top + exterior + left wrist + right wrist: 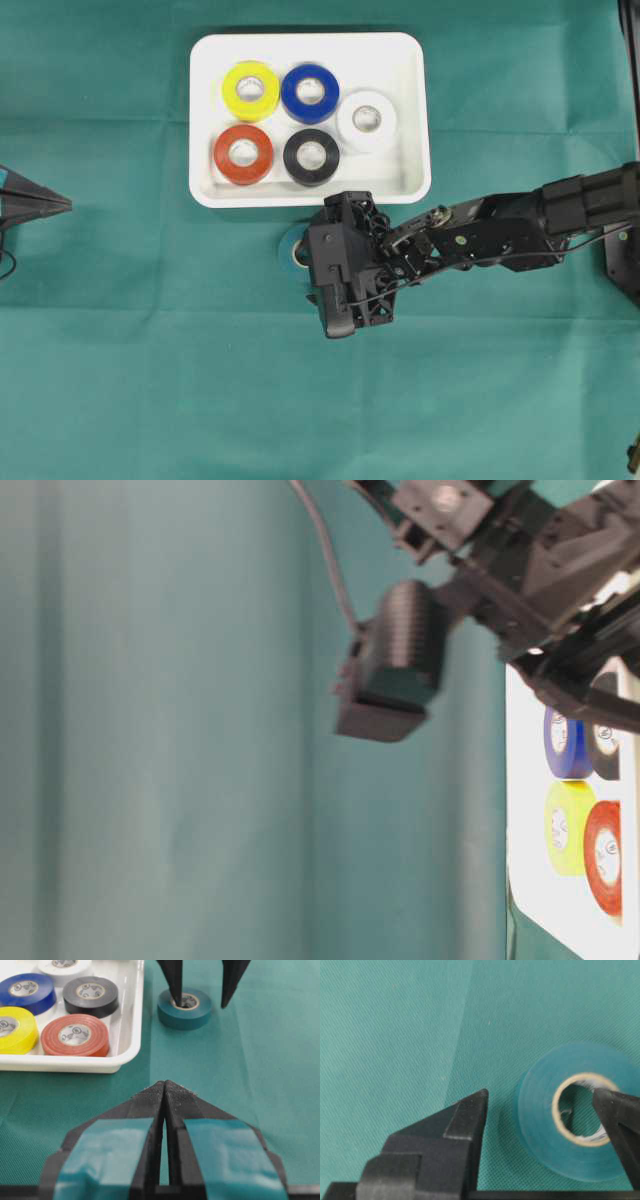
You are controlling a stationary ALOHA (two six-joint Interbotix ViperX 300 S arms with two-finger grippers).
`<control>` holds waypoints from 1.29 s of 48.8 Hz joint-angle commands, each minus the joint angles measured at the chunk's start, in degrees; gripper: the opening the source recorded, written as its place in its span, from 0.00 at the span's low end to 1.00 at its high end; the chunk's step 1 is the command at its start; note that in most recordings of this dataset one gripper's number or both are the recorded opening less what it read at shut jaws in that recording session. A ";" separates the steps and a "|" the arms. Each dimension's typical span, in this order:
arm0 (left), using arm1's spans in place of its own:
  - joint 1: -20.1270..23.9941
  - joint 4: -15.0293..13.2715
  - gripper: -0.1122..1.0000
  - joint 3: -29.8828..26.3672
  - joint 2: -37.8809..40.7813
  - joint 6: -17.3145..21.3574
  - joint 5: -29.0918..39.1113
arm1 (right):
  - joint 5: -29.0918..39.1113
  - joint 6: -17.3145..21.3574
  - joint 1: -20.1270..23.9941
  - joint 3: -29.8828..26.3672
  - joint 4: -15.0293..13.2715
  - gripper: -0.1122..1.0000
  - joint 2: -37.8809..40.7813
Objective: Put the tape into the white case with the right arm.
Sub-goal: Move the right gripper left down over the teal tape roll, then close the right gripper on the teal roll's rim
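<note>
Right arm (520, 225): all matte black, long tubular link running in from the right edge of the overhead view, blocky bracketed wrist with a ribbed camera housing (400, 660), silver screw heads near centre right, thin black cable looping along it. Its fingers (175, 980) are plain black tapered points. Left gripper (164, 1110): black wedge fingers with teal-blue tape patches on the upper faces, bottom centre of its wrist view.
</note>
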 commanded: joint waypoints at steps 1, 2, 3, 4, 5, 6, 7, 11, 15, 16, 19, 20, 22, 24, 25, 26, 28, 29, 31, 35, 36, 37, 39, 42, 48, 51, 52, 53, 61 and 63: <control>0.09 0.09 0.11 -0.62 0.53 0.09 -0.53 | -0.18 0.09 0.18 -0.62 0.00 0.56 -0.18; 0.09 0.09 0.11 -0.62 0.53 0.09 -0.53 | -0.18 0.09 0.18 -0.62 0.00 0.56 0.09; 0.09 0.09 0.11 -0.62 0.53 0.09 -0.53 | -0.18 0.09 0.18 -0.62 0.09 0.56 0.18; 0.09 0.09 0.11 -0.70 0.53 0.09 -0.53 | -0.18 0.09 0.18 -0.70 0.09 0.56 0.35; 0.09 0.09 0.11 -0.62 0.53 0.09 -0.53 | -0.18 0.09 0.18 -0.70 0.09 0.56 0.44; 0.09 0.09 0.11 -0.62 0.53 0.09 -0.53 | -0.18 0.09 0.18 -0.70 0.09 0.56 0.53; 0.09 0.00 0.11 -0.62 0.53 0.09 -0.53 | 0.00 0.09 0.18 -0.70 0.09 0.56 0.53; 0.09 0.09 0.11 -0.62 0.53 0.09 -0.53 | 0.09 0.09 0.18 -0.79 0.09 0.56 0.62; 0.09 0.00 0.11 -0.62 0.53 0.09 -0.53 | 0.09 0.09 0.18 -0.97 0.00 0.56 0.53; 0.09 0.00 0.11 -0.62 0.53 0.09 -0.53 | 0.09 0.09 0.18 -0.97 0.09 0.56 0.53; 0.09 0.09 0.11 -0.62 0.53 0.09 -0.53 | 0.18 0.00 0.18 -1.14 0.00 0.54 0.53; 0.09 0.09 0.11 -0.62 0.53 0.09 -0.53 | 0.18 0.00 0.18 -1.23 0.09 0.53 0.53; 0.09 0.09 0.11 -0.62 0.53 0.09 -0.53 | 0.18 0.00 0.18 -1.32 0.00 0.48 0.53; 0.09 0.00 0.11 -0.62 0.53 0.09 -0.53 | 0.18 0.00 0.18 -1.41 0.09 0.40 0.35; 0.09 0.09 0.11 -0.62 0.53 0.09 -0.53 | 0.09 0.00 0.18 -1.41 0.09 0.35 0.35; 0.09 0.00 0.11 -0.62 0.53 0.09 -0.53 | 0.09 0.00 0.18 -1.41 0.09 0.31 0.26; 0.09 0.00 0.11 -0.62 0.53 0.09 -0.53 | 0.09 0.00 0.18 -1.32 0.09 0.23 0.09; 0.09 0.00 0.11 -0.62 0.53 0.09 -0.53 | 0.09 0.00 0.18 -1.32 0.09 0.20 0.00; 0.09 0.09 0.11 -0.62 0.53 0.09 -0.53 | -0.18 0.09 0.18 -1.32 0.09 0.16 -0.26; 0.09 0.09 0.11 -0.62 0.53 0.09 -0.53 | -0.18 0.09 0.44 -1.23 0.09 0.14 -0.62; 0.09 0.09 0.11 -0.62 0.53 0.09 -0.53 | -0.18 0.09 0.44 -1.32 0.09 0.14 -0.62; 0.09 0.00 0.11 -0.62 0.53 0.09 -0.53 | -0.18 0.09 0.44 -1.32 0.09 0.14 -0.62; 0.09 0.09 0.11 -0.62 0.53 0.09 -0.53 | -0.18 0.09 0.53 -1.32 0.09 0.14 -0.70; 0.09 0.09 0.11 -0.62 0.53 0.09 -0.53 | 0.09 0.09 0.70 -1.41 0.09 0.14 -0.70; 0.09 0.09 0.11 -0.70 0.53 0.09 -0.53 | 0.18 0.09 0.79 -1.41 0.09 0.14 -1.76; 0.09 0.00 0.11 -0.62 0.53 0.09 -0.53 | 0.18 0.09 0.88 -1.41 0.09 0.14 -2.72; 0.09 0.09 0.11 -0.62 0.53 0.09 -0.53 | 0.18 0.09 0.88 -1.41 0.00 0.14 -2.99; 0.00 0.00 0.11 -0.62 0.53 0.09 -0.53 | 0.18 0.09 0.88 -1.41 0.09 0.13 -3.34; 0.09 0.09 0.11 -0.70 0.53 0.09 -0.53 | 0.79 0.09 0.88 -1.85 0.09 0.12 -6.15; 0.09 0.00 0.11 -0.62 0.53 0.09 -0.44 | 1.23 0.09 0.88 -1.93 0.09 0.12 -6.68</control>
